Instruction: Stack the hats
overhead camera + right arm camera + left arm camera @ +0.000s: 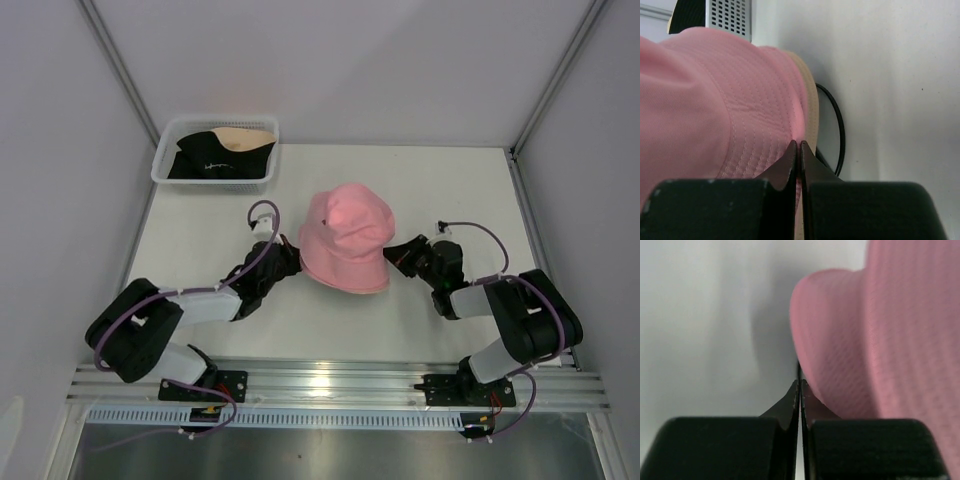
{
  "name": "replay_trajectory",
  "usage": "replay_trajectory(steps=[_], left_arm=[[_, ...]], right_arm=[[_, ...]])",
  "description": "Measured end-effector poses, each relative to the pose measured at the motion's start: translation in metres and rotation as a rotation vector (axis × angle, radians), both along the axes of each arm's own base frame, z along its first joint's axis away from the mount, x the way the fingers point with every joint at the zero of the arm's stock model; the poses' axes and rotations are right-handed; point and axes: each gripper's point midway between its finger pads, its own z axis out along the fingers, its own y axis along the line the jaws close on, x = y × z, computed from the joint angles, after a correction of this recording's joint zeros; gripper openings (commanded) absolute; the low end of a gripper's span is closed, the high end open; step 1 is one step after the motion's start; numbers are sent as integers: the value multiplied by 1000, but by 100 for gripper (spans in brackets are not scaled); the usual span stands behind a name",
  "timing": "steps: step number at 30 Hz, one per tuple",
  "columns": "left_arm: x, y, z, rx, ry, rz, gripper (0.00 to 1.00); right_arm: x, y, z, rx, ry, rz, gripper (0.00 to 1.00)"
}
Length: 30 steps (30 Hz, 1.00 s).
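You have the pink hat (348,238) near the middle of the worktop (450,190), crown up, with an arm at each side of its brim. The left gripper (290,262) has its fingers (790,405) pressed together right against the brim's left edge; you cannot tell whether any cloth is caught. The right gripper (396,252) is closed at the opposite edge, with a sliver of pink in the slit, so it is pinching the brim. The right wrist view shows a beige brim (812,115) under the pink one and a black wire loop (840,130) beside it. At the far left corner, the white basket (160,170) holds a black hat (205,160) and a beige hat (245,138).
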Motion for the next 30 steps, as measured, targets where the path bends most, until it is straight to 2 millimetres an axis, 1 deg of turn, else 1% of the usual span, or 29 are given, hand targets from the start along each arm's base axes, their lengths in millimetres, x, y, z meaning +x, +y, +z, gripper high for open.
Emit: replay_trajectory(steps=[1,2,3,4,5,7,8,9,10,11,12,13,14,15,16,17,18,19,21,22,23,24,25,26,28,29,30], left_arm=[[-5,4,-10,27,23,1,1],[-7,8,-15,46,36,3,1],[-11,11,-21,69,50,1,1],[-13,14,-25,89,62,-2,1],[-16,16,-25,106,67,-7,1],[-17,18,-17,119,62,-12,3],[-16,19,-10,123,63,-8,5],[-13,20,0,122,55,-4,11],[-8,21,12,115,42,5,14],[-3,26,25,108,32,21,17],[4,34,38,97,19,47,25],[10,43,50,85,8,71,29],[18,58,64,76,-3,114,35],[25,74,78,67,-19,162,52],[32,92,92,64,-40,213,62],[39,111,106,56,-60,266,69],[45,126,119,50,-77,308,80],[53,142,133,50,-95,352,84],[72,166,162,53,-116,417,91],[87,175,179,57,-119,442,91],[107,181,199,50,-141,459,91],[128,185,215,43,-158,471,91],[144,187,225,41,-155,471,91],[167,188,238,30,-167,466,91],[210,191,246,29,-143,459,91],[229,193,247,30,-130,459,91],[245,195,241,34,-97,460,91]], right_arm=[[0,0,-1,-7,-1,3,1],[-1,-1,0,-15,-5,5,13],[-2,-2,0,-30,0,4,19],[-2,-4,0,-56,1,5,27],[-3,-7,1,-87,2,3,50],[0,-16,10,-149,-4,-7,69],[4,-22,20,-184,-21,-16,81],[10,-31,34,-215,-47,-36,85],[17,-41,50,-249,-71,-58,89],[25,-53,70,-280,-102,-90,95],[32,-68,91,-305,-136,-129,98],[37,-80,108,-325,-164,-160,99],[41,-96,129,-349,-195,-203,99],[43,-109,148,-370,-226,-241,99],[44,-122,168,-390,-259,-279,99],[44,-130,184,-409,-289,-303,99],[43,-135,198,-426,-315,-316,99],[43,-137,210,-440,-338,-320,99],[47,-138,224,-465,-365,-316,99],[52,-139,229,-478,-373,-313,99],[57,-139,230,-489,-375,-311,99],[64,-140,227,-500,-367,-306,99],[71,-140,222,-510,-354,-300,99],[78,-141,218,-518,-341,-295,99],[97,-143,203,-536,-288,-277,99],[106,-144,199,-544,-268,-271,100],[114,-145,194,-550,-244,-263,99]])
